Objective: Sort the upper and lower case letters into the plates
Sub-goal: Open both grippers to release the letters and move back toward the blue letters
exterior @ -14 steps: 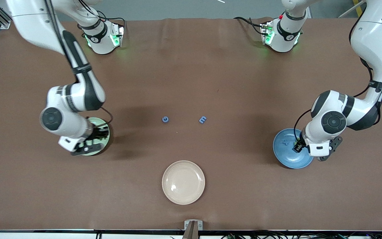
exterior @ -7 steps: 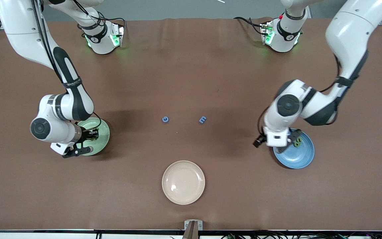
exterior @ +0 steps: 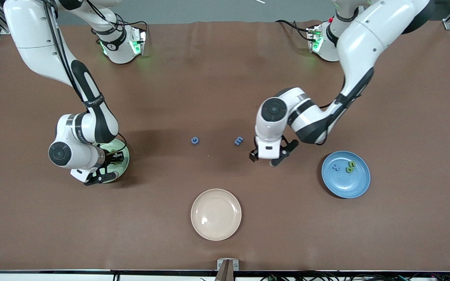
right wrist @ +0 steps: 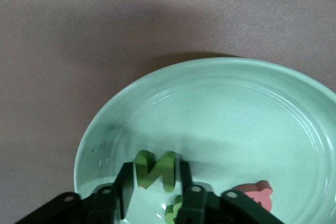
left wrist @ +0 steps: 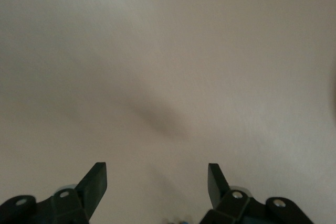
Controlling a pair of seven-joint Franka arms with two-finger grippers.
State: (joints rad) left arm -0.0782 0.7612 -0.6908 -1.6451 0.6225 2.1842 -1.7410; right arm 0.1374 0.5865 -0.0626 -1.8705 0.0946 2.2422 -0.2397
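- Across the front view: two blue letters lie loose at mid-table, the blue G (exterior: 195, 140) toward the right arm's end and the blue m (exterior: 239, 141) toward the left arm's end. The left gripper (exterior: 270, 159) hangs over bare table, with the m at about ten o'clock of it and close by; this arm is judged the nearer to that letter. Its forearm is folded low, wrist pointing down. The blue plate (exterior: 346, 183), at roughly four o'clock of that gripper, already carries a blue x (exterior: 336, 168) and two green letters (exterior: 350, 167). The right gripper (exterior: 112, 158) is low over the light green plate (exterior: 121, 166). A cream plate (exterior: 216, 214) lies nearest the camera, unused.
- Left wrist view: the fingertips (left wrist: 97, 178) stand wide apart with nothing between them; bare tabletop shows, with a bit of a blue letter at the bottom edge.
- Right wrist view: the narrowly parted fingers (right wrist: 124, 184) flank a green N (right wrist: 155, 169) standing in the plate; whether they grip it cannot be told. A red letter (right wrist: 254, 193) lies beside it, and another green letter (right wrist: 173, 211) shows partly.
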